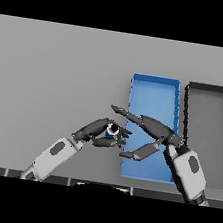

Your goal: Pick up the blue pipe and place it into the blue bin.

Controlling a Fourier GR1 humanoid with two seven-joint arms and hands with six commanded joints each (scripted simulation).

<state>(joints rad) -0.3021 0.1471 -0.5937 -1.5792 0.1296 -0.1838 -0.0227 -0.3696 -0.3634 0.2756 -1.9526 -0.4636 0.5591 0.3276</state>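
Right hand fingers wide | left hand fingers holding one blue pipe | one blue bin

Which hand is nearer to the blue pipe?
Left. The left hand is curled round the blue pipe, just left of the blue bin; the right hand hangs open beside it, over the bin.

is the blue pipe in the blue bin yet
Not yet. The blue pipe sits in the left robot hand, just left of the blue bin.

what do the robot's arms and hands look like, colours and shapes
Both forearms are chunky white shells, each with a grey oval patch on top and a dark band at the wrist. The left hand and right hand are dark grey, with slim, pointed fingers.
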